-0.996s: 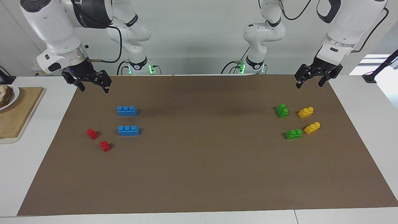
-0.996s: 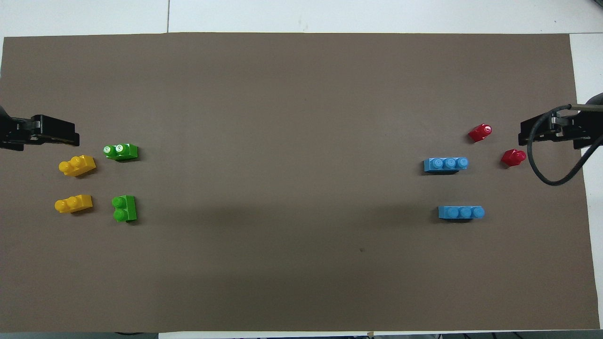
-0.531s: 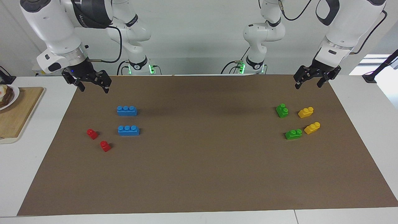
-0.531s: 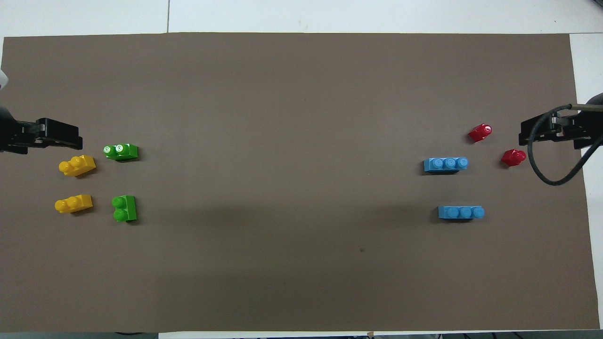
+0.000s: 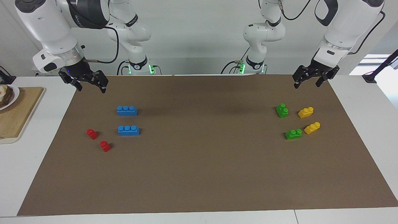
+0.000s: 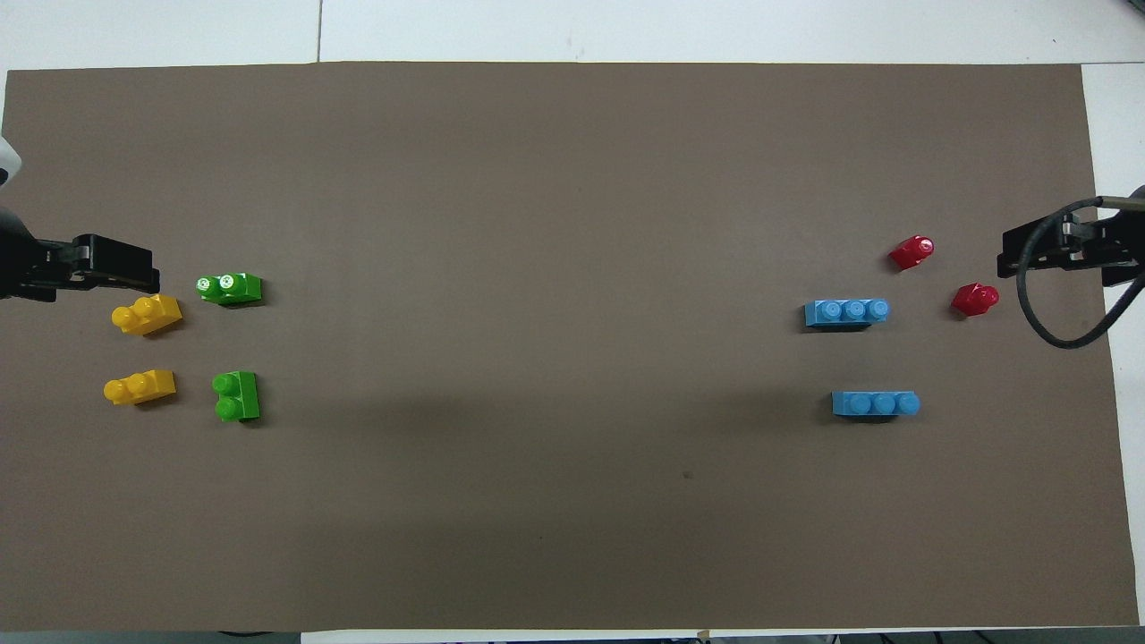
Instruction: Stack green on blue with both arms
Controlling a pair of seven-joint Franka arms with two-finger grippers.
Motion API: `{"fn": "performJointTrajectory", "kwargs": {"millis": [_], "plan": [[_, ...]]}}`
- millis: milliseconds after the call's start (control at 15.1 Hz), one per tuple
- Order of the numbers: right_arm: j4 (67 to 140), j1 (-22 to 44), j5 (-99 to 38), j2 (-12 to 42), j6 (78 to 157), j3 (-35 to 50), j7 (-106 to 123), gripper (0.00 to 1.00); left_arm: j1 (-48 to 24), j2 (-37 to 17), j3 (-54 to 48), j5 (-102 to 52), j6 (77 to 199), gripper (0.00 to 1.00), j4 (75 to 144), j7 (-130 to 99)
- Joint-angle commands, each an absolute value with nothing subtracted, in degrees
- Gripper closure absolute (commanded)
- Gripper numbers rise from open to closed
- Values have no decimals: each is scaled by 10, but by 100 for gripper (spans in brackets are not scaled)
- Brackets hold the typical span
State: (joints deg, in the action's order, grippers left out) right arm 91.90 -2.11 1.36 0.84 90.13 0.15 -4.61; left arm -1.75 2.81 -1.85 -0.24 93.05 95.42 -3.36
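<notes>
Two green bricks [image 5: 282,110] [image 5: 293,134] lie on the brown mat at the left arm's end; they also show in the overhead view [image 6: 237,395] [image 6: 229,287]. Two blue bricks [image 5: 127,110] [image 5: 128,130] lie at the right arm's end, also in the overhead view [image 6: 875,403] [image 6: 846,312]. My left gripper [image 5: 307,83] [image 6: 125,266] hangs open and empty in the air over the mat's left-arm end, apart from the green bricks. My right gripper [image 5: 91,88] [image 6: 1029,258] hangs open and empty over the mat's right-arm end, apart from the blue bricks.
Two yellow bricks [image 5: 305,112] [image 5: 312,128] lie beside the green ones. Two red bricks [image 5: 92,133] [image 5: 105,146] lie beside the blue ones. A wooden board [image 5: 18,115] with a plate of food [image 5: 6,96] sits off the mat [image 5: 202,174] at the right arm's end.
Both grippers have shifted slightly: the left one sank a little, the right one drifted outward toward its end of the table. No brick has moved.
</notes>
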Motion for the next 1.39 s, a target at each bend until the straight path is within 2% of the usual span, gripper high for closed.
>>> {"fn": "performJointTrajectory", "kwargs": {"millis": [0,199,398,664,930,1328], "plan": [[926,-32,11,-1,903,4,-20,0,-11,65,-21,7,989,0,1025,-26],[927,-39,11,0,926,4,-16,0,-5,91,-21,7,1026,0,1086,-25],[930,-37,11,0,937,4,-31,0,-4,95,-21,8,1048,0,1126,-25],[940,-33,8,1,944,5,-206,0,-4,116,-21,8,1119,0,1216,-24],[966,-29,-9,0,996,7,-389,0,9,108,-21,8,1151,0,1262,21],[996,-30,-66,15,1026,8,-607,0,37,101,-22,7,1175,0,1302,-8]]}}
